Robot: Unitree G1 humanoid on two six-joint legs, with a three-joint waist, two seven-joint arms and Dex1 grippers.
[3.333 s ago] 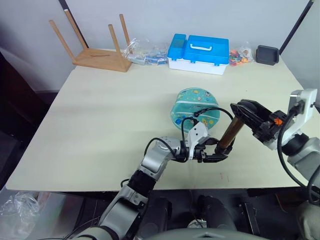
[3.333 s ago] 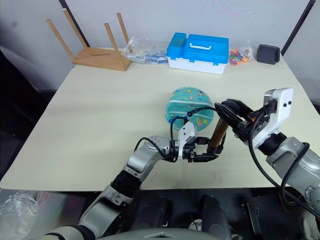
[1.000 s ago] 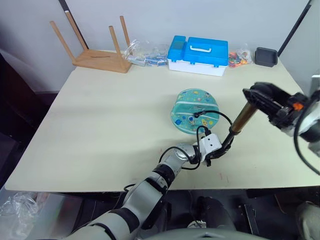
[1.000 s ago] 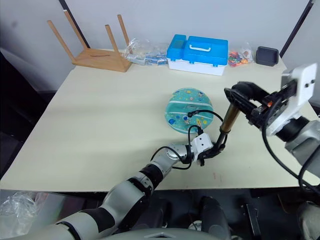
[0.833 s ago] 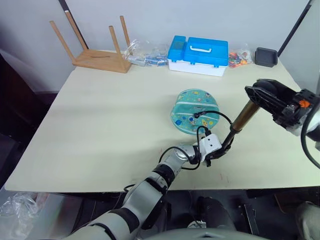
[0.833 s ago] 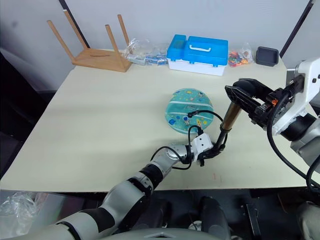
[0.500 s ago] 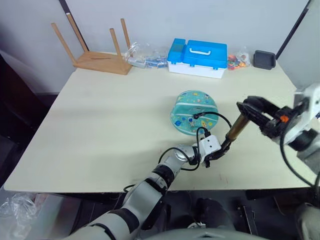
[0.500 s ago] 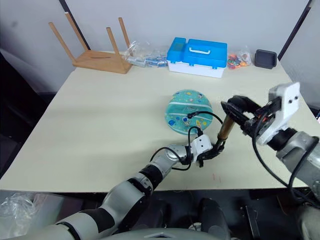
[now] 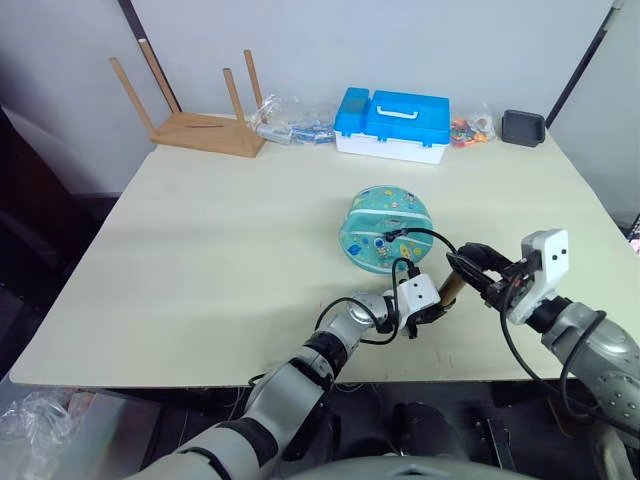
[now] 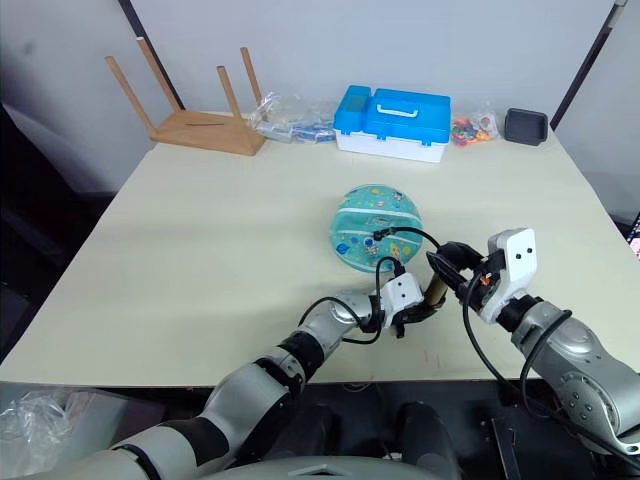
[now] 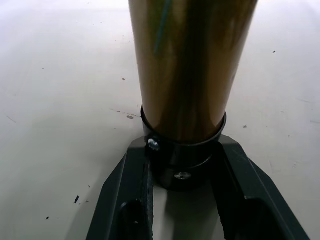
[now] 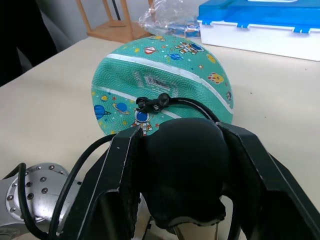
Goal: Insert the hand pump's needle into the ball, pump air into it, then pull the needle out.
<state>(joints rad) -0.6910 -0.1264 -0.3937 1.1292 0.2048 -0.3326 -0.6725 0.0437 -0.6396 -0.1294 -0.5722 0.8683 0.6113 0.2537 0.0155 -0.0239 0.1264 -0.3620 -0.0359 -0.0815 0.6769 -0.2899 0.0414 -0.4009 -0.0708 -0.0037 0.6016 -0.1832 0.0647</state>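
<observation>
Right then, your left gripper [image 9: 432,308] was clamped on the black bottom cap of the hand pump [image 9: 447,290], its two fingers pressed against the cap on either side, down on the table [image 9: 220,230] near the near edge. In the left wrist view you could see the amber barrel [image 11: 185,70] rising straight out of that cap between the fingers [image 11: 125,200].

Your right gripper [image 10: 452,268] was closed around the pump's black handle [image 12: 185,170] from the right side, with the pump tilted so its top leaned toward the right.

You had the ball [image 9: 386,226] sitting on the table just beyond the pump, a little to the left of it and not touching either gripper. The thin black hose [image 9: 430,236] looped from the pump up to the ball, and the needle [image 12: 155,102] fitting sat pressed against the ball's near face (the pin itself was too small to make out).

At the far edge stood a blue-and-white case [image 9: 392,122], with an upturned wooden stool [image 9: 190,110] to its left.
</observation>
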